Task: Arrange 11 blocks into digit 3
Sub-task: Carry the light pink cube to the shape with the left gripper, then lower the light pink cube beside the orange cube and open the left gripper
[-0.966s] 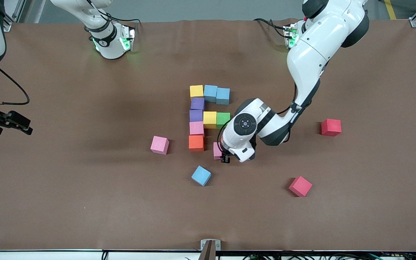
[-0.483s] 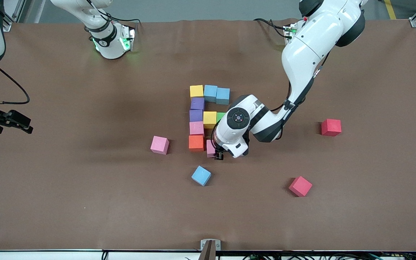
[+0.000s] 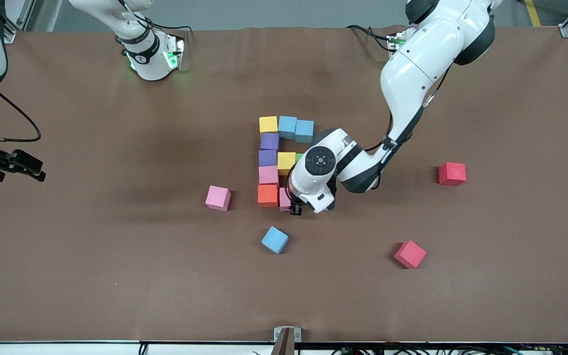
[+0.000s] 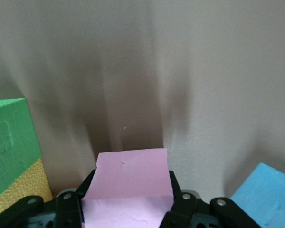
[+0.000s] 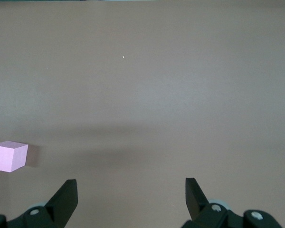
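Observation:
The digit 3 stands partly built mid-table: yellow and two light blue blocks form one bar, two purple blocks, a pink one and an orange one the spine, yellow and a mostly hidden green block the middle bar. My left gripper is shut on a pink block, close beside the orange block. My right gripper waits open at the right arm's end of the table with nothing between its fingers.
Loose blocks lie around: a pink one toward the right arm's end, a light blue one nearer the front camera, and two red ones toward the left arm's end. The green block shows beside the held one.
My left gripper has carried the pink block toward the orange block, and it now sits right beside it. The right arm has not moved.

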Available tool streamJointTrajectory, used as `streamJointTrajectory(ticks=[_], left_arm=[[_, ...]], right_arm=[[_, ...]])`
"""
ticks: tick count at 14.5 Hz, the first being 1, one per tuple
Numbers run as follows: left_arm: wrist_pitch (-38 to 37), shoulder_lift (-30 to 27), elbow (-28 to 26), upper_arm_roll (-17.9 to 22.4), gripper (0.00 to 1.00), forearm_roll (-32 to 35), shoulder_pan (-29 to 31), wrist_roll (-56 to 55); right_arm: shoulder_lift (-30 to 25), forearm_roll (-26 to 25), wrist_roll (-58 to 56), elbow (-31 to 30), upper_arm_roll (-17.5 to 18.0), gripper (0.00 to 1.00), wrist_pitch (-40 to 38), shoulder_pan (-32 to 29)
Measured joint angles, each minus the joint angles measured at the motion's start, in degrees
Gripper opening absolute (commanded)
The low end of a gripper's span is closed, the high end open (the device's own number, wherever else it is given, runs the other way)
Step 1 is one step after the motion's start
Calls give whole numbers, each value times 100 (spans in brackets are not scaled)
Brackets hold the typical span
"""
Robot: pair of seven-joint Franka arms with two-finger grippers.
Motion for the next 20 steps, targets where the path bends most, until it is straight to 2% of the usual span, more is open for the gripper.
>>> streamJointTrajectory(ticks=[15, 20], left_arm=[[3, 89, 2, 27, 17, -3, -64, 0], [3, 89, 4, 30, 20, -3, -73, 0]], right_arm=[[-13, 0, -16, 2, 2, 100, -15, 0], [-13, 0, -21, 2, 2, 100, -18, 0]])
